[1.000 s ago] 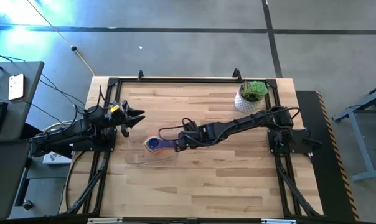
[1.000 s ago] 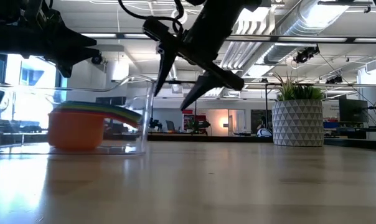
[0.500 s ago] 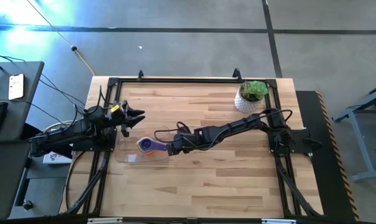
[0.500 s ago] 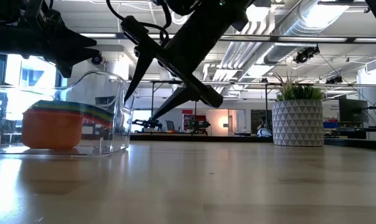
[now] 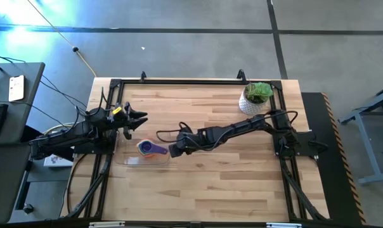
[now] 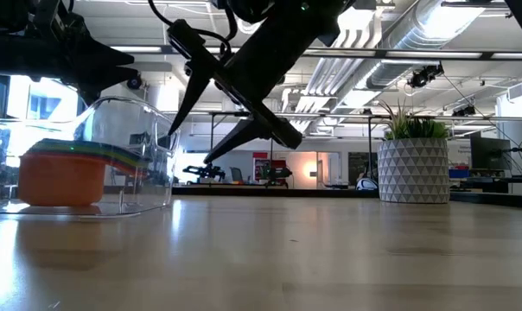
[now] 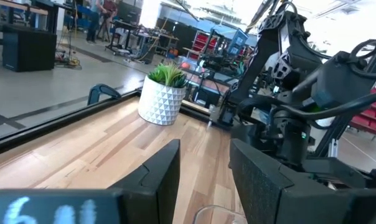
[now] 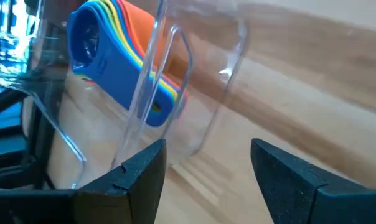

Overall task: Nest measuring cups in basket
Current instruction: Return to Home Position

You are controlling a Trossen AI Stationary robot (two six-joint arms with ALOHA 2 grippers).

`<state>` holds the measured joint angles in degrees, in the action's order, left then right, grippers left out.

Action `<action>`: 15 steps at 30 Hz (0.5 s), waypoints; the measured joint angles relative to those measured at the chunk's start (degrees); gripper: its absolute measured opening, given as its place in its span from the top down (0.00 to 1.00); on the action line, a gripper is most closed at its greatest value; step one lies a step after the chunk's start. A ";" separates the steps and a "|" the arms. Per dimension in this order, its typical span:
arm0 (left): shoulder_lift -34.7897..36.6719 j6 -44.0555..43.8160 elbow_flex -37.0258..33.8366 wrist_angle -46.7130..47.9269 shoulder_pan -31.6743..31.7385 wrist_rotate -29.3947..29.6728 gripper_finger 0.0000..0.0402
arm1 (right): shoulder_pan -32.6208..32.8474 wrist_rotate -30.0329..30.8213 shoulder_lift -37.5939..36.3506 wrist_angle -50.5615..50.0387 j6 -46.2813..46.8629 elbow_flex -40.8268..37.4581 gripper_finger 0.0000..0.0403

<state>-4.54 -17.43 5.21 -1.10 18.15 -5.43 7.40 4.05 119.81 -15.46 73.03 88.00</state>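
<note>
The clear basket (image 5: 129, 158) stands flat on the table left of centre. Inside it the measuring cups (image 5: 148, 148) sit nested in one stack: orange outermost in the low view (image 6: 58, 177), blue on top in the right wrist view (image 8: 113, 59), handles fanned together. My right gripper (image 5: 171, 151) is open at the basket's right wall, reaching in from the table's right. My left gripper (image 5: 142, 120) is open and hangs above the table just beyond the basket's far left corner, touching nothing. My right gripper meets the basket's right wall (image 8: 152, 106) with open fingers, slanting down from the table's right. One fingertip (image 8: 135, 171) is at the upper part of that wall; the wall's rim runs up between the two fingers. The basket rests flat on the table.
A white pot with a green plant (image 5: 255, 98) stands near the table's far right corner. Bare wood lies between it and the basket and along the near edge. Black frame rails run along the table's left and right sides.
My right gripper has moved toward the table's left and come lower, staying open. The basket with the nested cups has slid along the table toward the left edge ahead of it, most of the way in the first half second.
</note>
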 joint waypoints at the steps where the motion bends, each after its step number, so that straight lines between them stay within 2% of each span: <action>1: 0.00 0.00 0.00 0.00 0.00 0.00 0.67 | -0.13 0.04 -0.08 -0.47 -0.48 0.01 0.44; 6: -0.05 0.67 0.00 0.01 0.01 -0.03 0.67 | -0.76 0.52 -2.63 -6.59 -4.96 0.00 0.44; 15: -0.04 3.31 0.00 0.04 0.01 -5.05 0.67 | -1.84 8.80 -12.57 -19.43 -20.15 0.01 0.44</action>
<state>-4.58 -14.12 5.21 -1.06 18.16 -10.49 5.56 12.84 107.24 -34.89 52.88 88.01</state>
